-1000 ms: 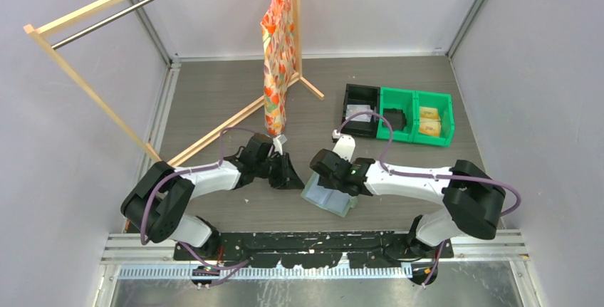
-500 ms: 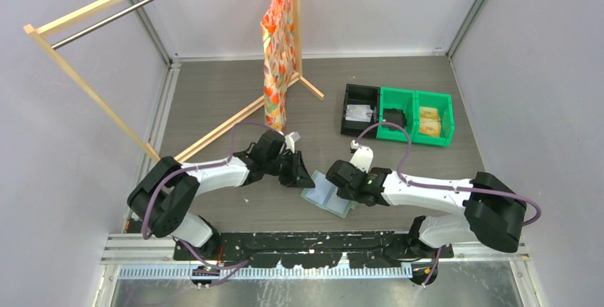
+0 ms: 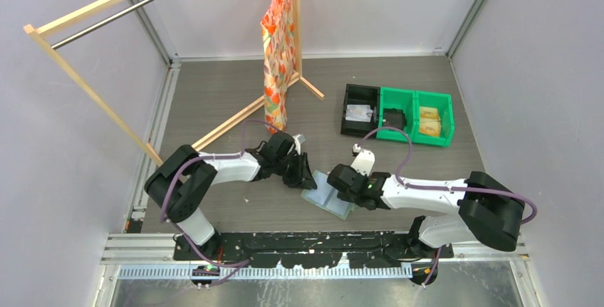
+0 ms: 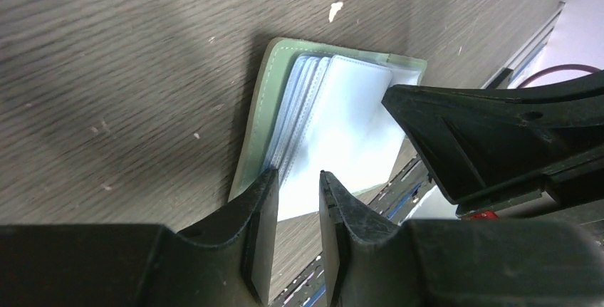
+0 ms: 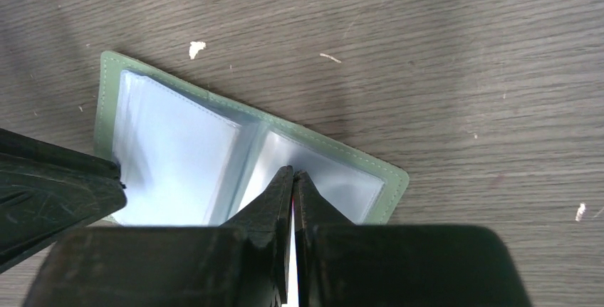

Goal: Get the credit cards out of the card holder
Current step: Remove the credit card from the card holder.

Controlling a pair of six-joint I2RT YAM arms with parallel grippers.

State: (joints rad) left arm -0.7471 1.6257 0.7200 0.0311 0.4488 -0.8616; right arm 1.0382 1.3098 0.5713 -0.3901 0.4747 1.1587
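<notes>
The sage-green card holder (image 3: 326, 197) lies spread open on the wooden table, its pale blue-grey sleeves facing up (image 5: 178, 147). No credit cards can be told apart from the sleeves. My left gripper (image 4: 295, 179) hovers at the holder's left edge (image 4: 253, 150), open by a narrow gap with nothing gripped between its fingers. My right gripper (image 5: 292, 173) is shut, its joined tips resting on the holder's right-hand pocket (image 5: 335, 179) near the centre fold. In the top view the two grippers face each other across the holder, left gripper (image 3: 306, 179), right gripper (image 3: 340, 187).
A black bin (image 3: 360, 110) and a green double bin (image 3: 415, 116) with yellow items stand at the back right. A wooden clothes rack (image 3: 92, 86) with an orange patterned cloth (image 3: 278, 50) stands at the back left; its base bar runs near the left arm.
The right gripper has closed and settled onto the holder's right half. The left arm has reached rightward to the holder's left edge and its jaws have parted slightly.
</notes>
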